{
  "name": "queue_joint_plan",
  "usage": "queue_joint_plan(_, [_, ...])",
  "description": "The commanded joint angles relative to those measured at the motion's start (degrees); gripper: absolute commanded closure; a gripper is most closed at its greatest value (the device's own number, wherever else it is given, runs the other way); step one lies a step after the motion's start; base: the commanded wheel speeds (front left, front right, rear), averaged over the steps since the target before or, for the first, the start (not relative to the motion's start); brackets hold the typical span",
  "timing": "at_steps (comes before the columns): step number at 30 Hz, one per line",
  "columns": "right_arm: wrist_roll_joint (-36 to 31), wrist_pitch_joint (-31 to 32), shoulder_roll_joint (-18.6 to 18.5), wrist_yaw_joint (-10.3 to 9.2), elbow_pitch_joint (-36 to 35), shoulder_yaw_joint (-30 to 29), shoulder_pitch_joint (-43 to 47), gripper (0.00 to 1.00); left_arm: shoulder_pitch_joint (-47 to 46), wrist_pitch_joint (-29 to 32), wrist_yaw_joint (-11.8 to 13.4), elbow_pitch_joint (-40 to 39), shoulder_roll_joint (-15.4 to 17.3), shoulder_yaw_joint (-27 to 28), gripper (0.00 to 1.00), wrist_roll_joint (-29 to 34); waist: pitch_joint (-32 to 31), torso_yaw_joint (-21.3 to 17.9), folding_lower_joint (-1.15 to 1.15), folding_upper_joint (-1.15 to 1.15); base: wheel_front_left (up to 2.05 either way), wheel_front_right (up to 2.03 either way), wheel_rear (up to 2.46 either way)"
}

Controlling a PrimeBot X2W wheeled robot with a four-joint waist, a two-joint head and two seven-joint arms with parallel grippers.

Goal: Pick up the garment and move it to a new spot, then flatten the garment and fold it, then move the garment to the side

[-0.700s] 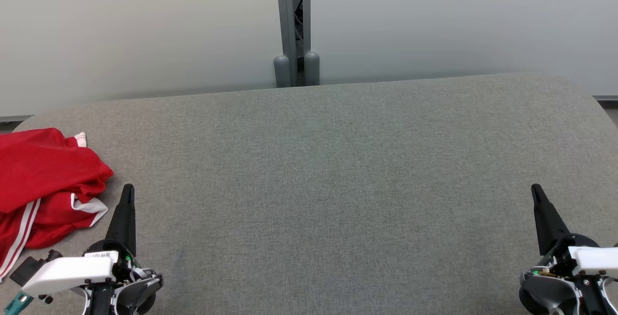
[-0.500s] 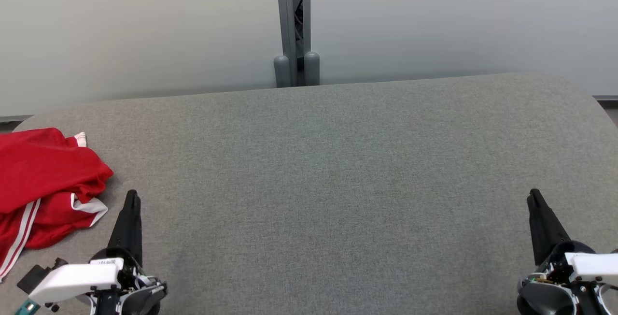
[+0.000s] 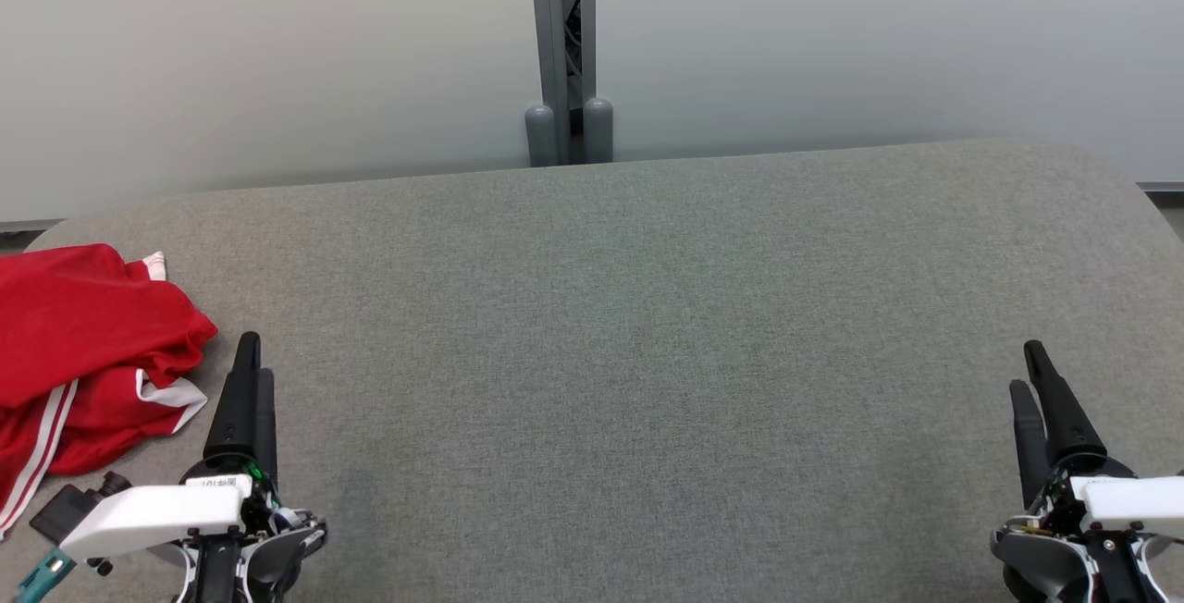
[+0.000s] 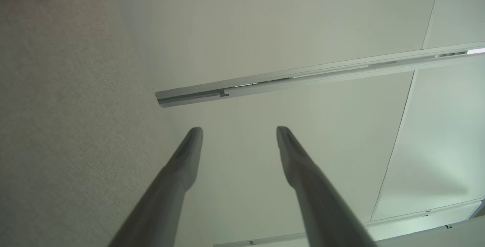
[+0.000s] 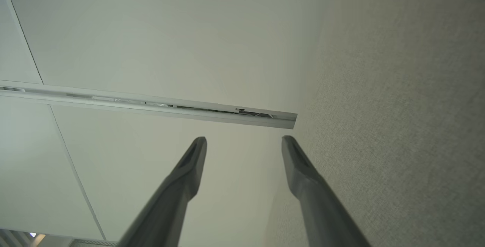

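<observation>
Garment [image 3: 83, 344] first: in the head view it is a red piece with white stripes, bunched in a heap at the far left end of the grey worktop [image 3: 629, 307], part of it running off that view's left edge. Nothing has hold of it, so I judge the pick-up not yet begun. My left gripper [image 3: 256, 358] is held level well above the worktop, just beside the heap's near right corner, apart from the cloth, fingers pointing away from me. Being the near arm, it is the obvious one for the grab. My right gripper [image 3: 1025, 367] sits well apart at the far right over bare worktop, where I'd want it ready for the flattening. Behind the worktop stands a pale wall [image 3: 277, 48] with a grey post [image 3: 560, 48].

Left wrist view: the two fingers stand spread with nothing between them, released. A scrap of red shows at the top left corner, so the gripper is not aimed at the cloth.

Right wrist view: fingers likewise parted and empty, with worktop along the right side and wall beyond.
</observation>
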Motion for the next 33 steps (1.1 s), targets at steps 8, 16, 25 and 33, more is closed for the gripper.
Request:
queue_joint_plan(8, [-7.2, -2.9, -2.1, 0.29, -3.1, 1.7, -2.9, 0.0, -3.7, -2.6, -0.1, -3.4, 1.5, -1.3, 0.0, 10.0, 0.1, 0.1, 0.0, 0.0, 0.0, 0.0, 0.0])
queue_joint_plan(16, [-18.3, -5.0, -3.7, 0.33, -5.7, 3.0, -3.8, 0.0, -4.9, -4.7, -0.1, -5.3, 2.8, -3.6, 0.0, 22.3, 0.1, 0.3, 0.0, 0.0, 0.0, 0.0, 0.0])
queue_joint_plan(25, [-34.1, -7.5, -5.4, 0.38, -6.5, 5.1, -4.0, 0.0, -5.5, -7.1, 0.7, -5.5, 4.4, -6.4, 0.0, 34.8, -0.1, 0.4, 0.0, 0.0, 0.0, 0.0, 0.0])
queue_joint_plan(33, [-43.3, -9.2, -5.0, 0.42, -5.4, 6.1, -3.7, 0.0, -5.5, -8.9, 2.1, -4.8, 5.9, -8.6, 0.0, 43.3, -0.3, 0.5, 0.0, 0.0, 0.0, 0.0, 0.0])
